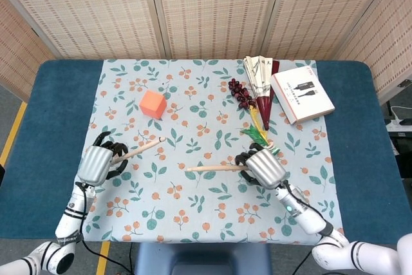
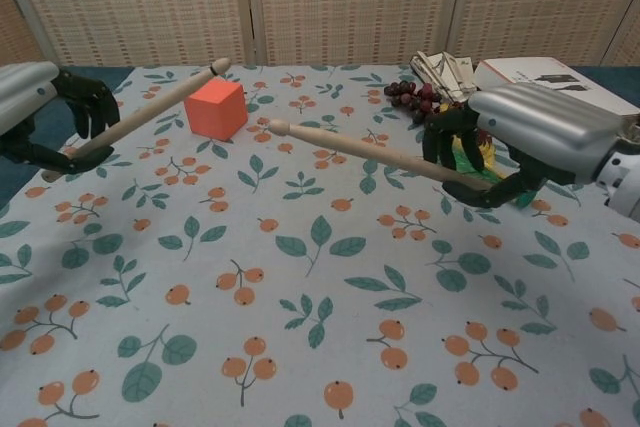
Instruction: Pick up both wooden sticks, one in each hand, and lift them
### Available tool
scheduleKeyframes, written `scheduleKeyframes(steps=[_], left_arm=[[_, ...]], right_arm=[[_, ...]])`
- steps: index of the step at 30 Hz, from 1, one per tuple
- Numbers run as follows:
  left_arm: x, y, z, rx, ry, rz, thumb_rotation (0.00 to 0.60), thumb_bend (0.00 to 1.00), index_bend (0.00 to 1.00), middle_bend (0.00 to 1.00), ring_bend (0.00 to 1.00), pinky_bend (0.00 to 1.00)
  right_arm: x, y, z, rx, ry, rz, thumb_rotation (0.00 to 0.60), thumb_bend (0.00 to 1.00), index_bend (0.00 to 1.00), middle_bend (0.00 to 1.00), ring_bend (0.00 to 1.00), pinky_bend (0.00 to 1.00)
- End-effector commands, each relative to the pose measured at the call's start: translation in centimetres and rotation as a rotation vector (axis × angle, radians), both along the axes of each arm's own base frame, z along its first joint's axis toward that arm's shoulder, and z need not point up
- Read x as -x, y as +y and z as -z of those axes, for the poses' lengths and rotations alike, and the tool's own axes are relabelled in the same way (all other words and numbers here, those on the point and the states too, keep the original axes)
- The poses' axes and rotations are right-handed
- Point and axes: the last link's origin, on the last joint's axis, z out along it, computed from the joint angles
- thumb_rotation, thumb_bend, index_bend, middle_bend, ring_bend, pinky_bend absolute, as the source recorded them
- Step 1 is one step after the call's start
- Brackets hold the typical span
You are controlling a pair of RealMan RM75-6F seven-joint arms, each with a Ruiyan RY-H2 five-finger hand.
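My left hand grips one wooden stick at its near end; the stick is off the cloth and slants up towards the far right. My right hand holds the other wooden stick, which hangs above the cloth and points left, its rounded tip raised. Both hands have their fingers curled around the sticks.
An orange cube sits on the floral cloth behind the left stick. Dark grapes, a folded fan, a yellow-green feathered item and a white box lie at the back right, close behind my right hand.
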Motion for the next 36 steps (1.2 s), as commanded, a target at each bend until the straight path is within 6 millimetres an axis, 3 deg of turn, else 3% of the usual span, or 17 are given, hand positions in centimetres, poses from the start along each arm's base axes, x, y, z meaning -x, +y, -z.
scheduleKeyframes(steps=[1, 4, 13, 20, 36], left_arm=[[-2.8, 0.1, -0.4, 0.03, 0.002, 0.026, 0.6, 0.53, 0.85, 0.85, 0.51, 0.21], [-4.2, -0.5, -0.5, 0.045, 0.004, 0.056, 0.6, 0.54, 0.85, 0.85, 0.52, 0.23], [-6.9, -2.1, -0.2, 0.039, -0.006, 0.101, 0.6, 0.54, 0.85, 0.85, 0.53, 0.25], [-7.2, -3.0, -0.6, -0.008, 0.039, 0.123, 0.6, 0.54, 0.85, 0.86, 0.53, 0.24], [-6.7, -2.9, -0.6, -0.062, 0.081, 0.138, 0.6, 0.54, 0.85, 0.86, 0.53, 0.24]], right_arm=[[-1.9, -0.3, -0.3, 0.002, -0.058, -0.066, 0.6, 0.46, 0.98, 0.88, 0.59, 0.32], [-2.8, -0.4, -0.6, -0.019, -0.089, -0.077, 0.6, 0.53, 0.99, 0.88, 0.59, 0.32], [-4.5, -0.7, -2.2, -0.082, -0.182, -0.069, 0.6, 0.57, 1.0, 0.89, 0.59, 0.32], [-4.0, -1.1, -3.1, -0.062, -0.146, -0.046, 0.6, 0.58, 0.99, 0.89, 0.59, 0.32], [-3.3, -2.3, -2.6, -0.064, -0.125, 0.025, 0.6, 0.59, 1.0, 0.89, 0.59, 0.32]])
